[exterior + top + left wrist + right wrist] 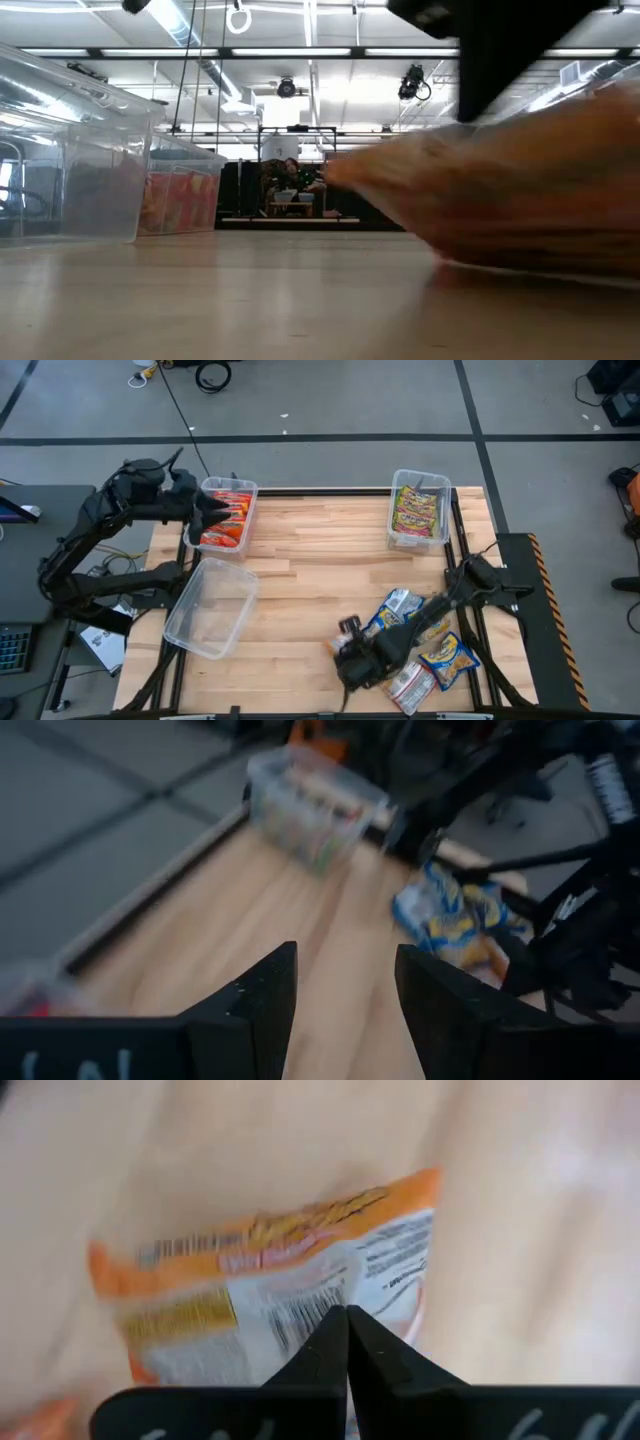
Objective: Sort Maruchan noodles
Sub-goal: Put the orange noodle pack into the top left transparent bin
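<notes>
We see the right gripper (347,1342) pinched shut on an orange-edged Maruchan noodle packet (270,1295) low over the near side of the desk (320,560), beside loose blue-and-yellow packets (448,658). The left gripper (345,1005), fingers spread and empty, hovers over the bin of orange-red packets (223,520). A far-right bin (419,510) holds green-yellow packets; a third clear bin (210,608) sits near left.

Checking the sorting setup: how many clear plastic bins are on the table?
3. A clear plastic bin of orange-red packets at the far left, a clear plastic bin of green-yellow packets at the far right, and an empty clear plastic bin near the left edge. None seem hidden.
</notes>
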Action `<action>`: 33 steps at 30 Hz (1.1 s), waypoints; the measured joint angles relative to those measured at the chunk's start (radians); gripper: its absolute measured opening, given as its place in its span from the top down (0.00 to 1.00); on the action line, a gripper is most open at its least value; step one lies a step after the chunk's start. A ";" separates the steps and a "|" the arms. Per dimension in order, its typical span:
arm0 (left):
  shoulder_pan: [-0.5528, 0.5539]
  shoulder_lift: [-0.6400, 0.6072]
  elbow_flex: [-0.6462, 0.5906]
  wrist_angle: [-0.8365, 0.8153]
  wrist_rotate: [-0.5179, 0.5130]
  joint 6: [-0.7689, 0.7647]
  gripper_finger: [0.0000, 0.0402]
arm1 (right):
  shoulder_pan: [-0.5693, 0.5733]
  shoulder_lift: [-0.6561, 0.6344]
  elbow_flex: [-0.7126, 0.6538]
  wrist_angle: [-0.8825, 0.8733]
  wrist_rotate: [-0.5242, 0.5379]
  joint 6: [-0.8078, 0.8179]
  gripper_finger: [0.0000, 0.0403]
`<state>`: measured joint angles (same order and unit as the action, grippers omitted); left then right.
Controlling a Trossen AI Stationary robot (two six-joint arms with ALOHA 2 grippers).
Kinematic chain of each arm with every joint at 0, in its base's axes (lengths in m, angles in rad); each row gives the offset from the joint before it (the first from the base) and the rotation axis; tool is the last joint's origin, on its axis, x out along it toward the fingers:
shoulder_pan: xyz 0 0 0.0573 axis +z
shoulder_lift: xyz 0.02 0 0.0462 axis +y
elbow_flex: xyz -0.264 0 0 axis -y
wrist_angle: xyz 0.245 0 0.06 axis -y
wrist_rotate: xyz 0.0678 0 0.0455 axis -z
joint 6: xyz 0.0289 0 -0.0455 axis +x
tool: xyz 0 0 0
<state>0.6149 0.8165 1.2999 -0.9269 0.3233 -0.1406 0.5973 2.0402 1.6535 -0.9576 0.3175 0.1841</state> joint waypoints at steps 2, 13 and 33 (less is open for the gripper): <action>-0.036 -0.001 0.000 0.079 -0.008 0.021 0.56 | -0.034 -0.046 0.000 0.006 0.036 0.013 0.99; -0.208 0.008 0.000 0.233 -0.013 0.046 0.56 | -0.201 -0.287 0.004 0.180 0.186 -0.029 0.99; -0.238 0.008 0.000 0.166 -0.084 0.021 0.56 | -0.168 -0.011 0.003 0.194 -0.291 -0.560 0.37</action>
<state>0.3771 0.8246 1.2999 -0.7608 0.2398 -0.1192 0.4295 2.0294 1.6569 -0.7637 0.0264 -0.3757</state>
